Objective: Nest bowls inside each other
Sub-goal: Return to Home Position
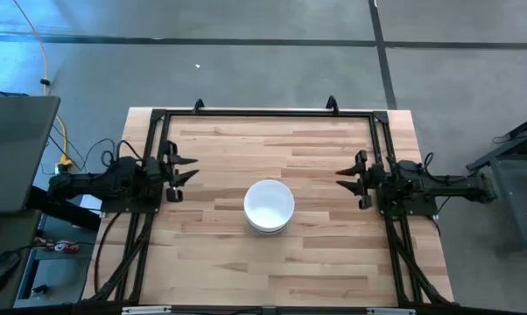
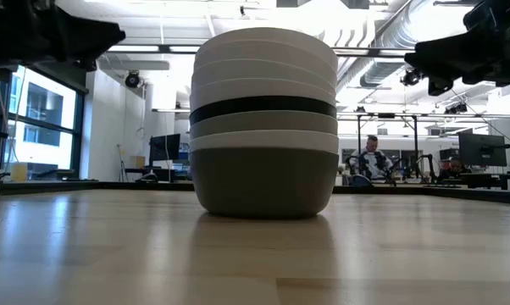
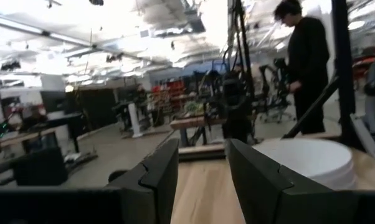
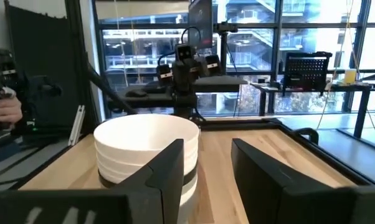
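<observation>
High view shows the left gripper (image 1: pixel 186 169), a dark two-finger claw, at the table's left edge with its fingers spread and nothing between them. The matching right gripper (image 1: pixel 344 173) at the right edge is likewise spread and empty. Between them, well apart from both, stands a single stack of round, smooth bowls (image 1: pixel 269 206), a white one uppermost. The low view shows white bowls over a black one, paler rims below it, and a darker grey bowl at the base. No loose bowl shows, so the nesting looks finished, and only parking the arms seems left. The pale wooden-plank table top (image 1: pixel 246 262) sits inside a black metal frame (image 1: pixel 263 113). Beyond lies a bright workshop where a person in dark clothes (image 3: pixel 309 56) stands.
</observation>
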Available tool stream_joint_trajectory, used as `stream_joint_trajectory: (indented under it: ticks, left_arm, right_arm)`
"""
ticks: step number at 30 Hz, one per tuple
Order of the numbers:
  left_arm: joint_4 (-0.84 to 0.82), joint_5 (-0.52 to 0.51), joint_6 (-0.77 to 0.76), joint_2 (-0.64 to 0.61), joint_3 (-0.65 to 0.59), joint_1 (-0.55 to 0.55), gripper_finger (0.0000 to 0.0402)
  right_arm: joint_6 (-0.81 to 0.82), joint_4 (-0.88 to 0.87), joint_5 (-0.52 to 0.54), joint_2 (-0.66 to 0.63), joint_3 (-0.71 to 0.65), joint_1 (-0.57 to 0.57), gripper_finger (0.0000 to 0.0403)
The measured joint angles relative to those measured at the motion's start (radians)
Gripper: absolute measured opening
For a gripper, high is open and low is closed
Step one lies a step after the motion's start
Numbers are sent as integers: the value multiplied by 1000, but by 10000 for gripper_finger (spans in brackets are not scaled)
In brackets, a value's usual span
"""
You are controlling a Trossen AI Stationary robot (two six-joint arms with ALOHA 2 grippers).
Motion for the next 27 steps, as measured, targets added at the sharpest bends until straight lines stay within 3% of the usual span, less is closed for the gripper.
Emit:
stream_joint_trajectory:
  ticks: [22, 27]
  left_arm:
    - [-225, -26, -47, 0, 0, 0, 129]
    - [-234, 26, -55, 0, 0, 0, 129]
  right_arm:
    - [49, -173, 15, 1, 1, 0, 125]
    - [49, -177, 3, 1, 2, 0, 125]
